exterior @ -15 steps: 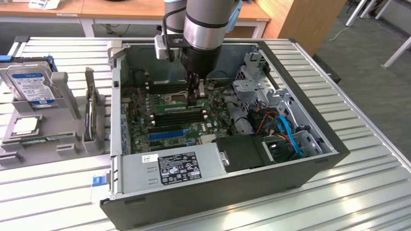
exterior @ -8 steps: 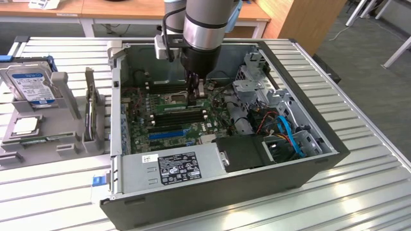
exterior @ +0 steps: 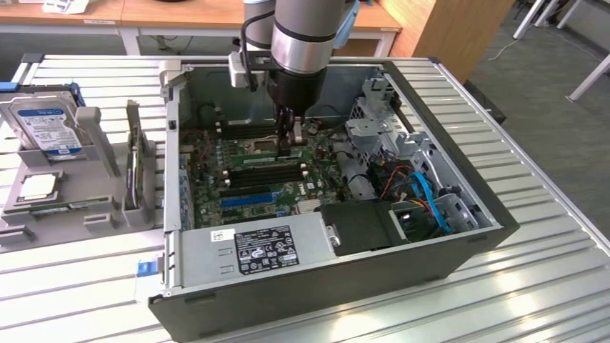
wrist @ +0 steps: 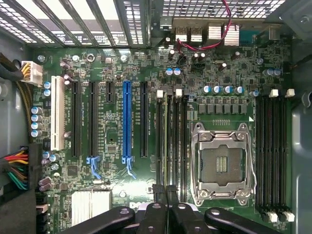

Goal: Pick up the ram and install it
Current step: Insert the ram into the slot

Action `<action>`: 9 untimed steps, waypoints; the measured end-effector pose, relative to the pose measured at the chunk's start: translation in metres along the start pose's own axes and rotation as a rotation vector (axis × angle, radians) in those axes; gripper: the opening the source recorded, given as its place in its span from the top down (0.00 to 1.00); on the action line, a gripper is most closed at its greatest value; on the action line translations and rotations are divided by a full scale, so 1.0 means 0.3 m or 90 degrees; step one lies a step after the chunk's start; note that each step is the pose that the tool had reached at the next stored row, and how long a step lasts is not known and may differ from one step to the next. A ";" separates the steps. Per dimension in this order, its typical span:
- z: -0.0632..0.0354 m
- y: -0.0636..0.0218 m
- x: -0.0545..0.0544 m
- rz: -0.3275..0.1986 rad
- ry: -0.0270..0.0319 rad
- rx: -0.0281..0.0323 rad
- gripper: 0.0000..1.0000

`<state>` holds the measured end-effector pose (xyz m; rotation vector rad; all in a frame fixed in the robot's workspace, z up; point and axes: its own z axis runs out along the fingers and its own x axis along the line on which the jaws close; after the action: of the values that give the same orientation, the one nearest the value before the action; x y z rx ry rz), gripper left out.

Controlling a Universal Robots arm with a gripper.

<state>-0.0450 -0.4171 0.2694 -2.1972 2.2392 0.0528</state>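
Slatted metal bench [exterior: 553, 286], wooden desks [exterior: 191, 11] behind. The ram [exterior: 71, 208] is held in the tool over the memory slots in the open case [exterior: 315, 300], long axis across the exterior view. The tool [exterior: 297, 146] hangs clenched on it above the motherboard [wrist: 117, 141]

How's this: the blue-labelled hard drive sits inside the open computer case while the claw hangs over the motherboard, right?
No. The exterior view shows the hard drive standing in a grey holder outside the case; the claw does hang over the motherboard.
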 end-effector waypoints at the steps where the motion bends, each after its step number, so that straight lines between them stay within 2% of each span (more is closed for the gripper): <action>1: 0.000 0.000 0.000 0.000 0.0001 0.0000 0.89; 9: 0.021 0.000 0.000 0.000 0.0000 0.0000 0.89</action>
<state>-0.0450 -0.4171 0.2632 -2.1971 2.2393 0.0529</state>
